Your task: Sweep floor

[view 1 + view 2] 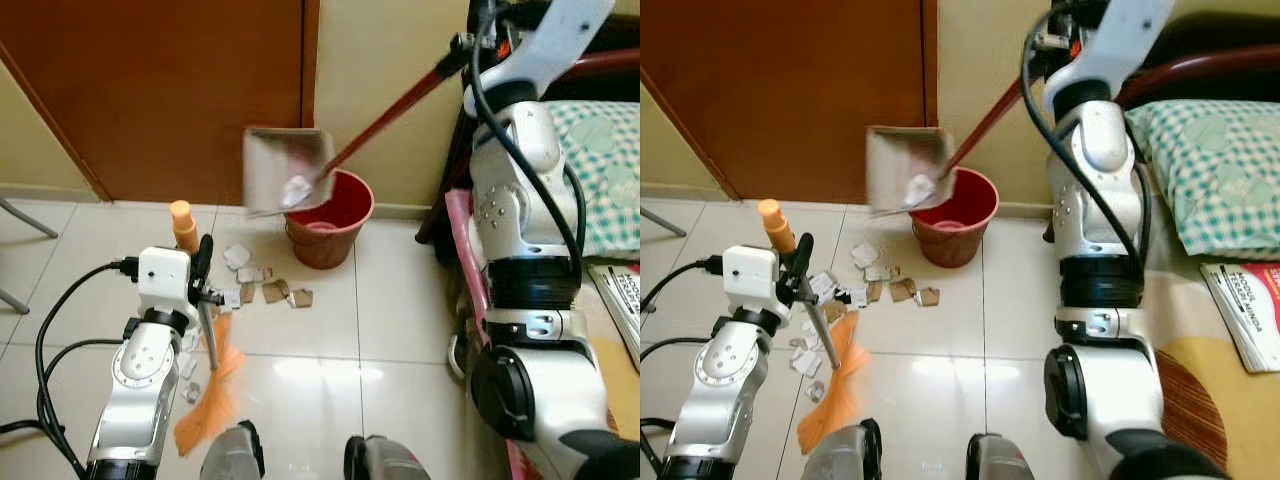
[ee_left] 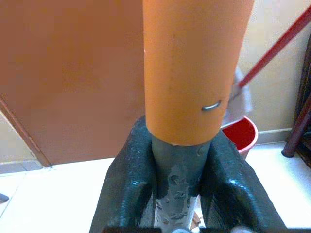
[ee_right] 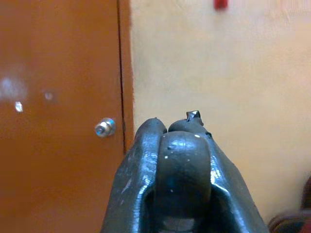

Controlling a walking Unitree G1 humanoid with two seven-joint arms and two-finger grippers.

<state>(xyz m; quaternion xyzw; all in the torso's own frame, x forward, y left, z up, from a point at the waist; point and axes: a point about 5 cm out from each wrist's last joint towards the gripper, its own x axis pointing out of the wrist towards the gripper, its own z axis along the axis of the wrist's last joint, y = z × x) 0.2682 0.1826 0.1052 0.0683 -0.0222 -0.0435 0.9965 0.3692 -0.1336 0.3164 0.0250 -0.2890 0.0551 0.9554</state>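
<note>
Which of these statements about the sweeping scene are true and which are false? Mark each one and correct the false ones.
1. The dustpan is raised above the red bucket. True.
2. The left gripper holds nothing. False: its fingers are shut on the broom, below the orange handle sleeve.
3. Paper scraps lie on the tiled floor in front of the bucket. True.
4. The bucket stands in front of the brown door. False: it stands before the cream wall, beside the door.
5. The broom bristles are orange. True.
</note>
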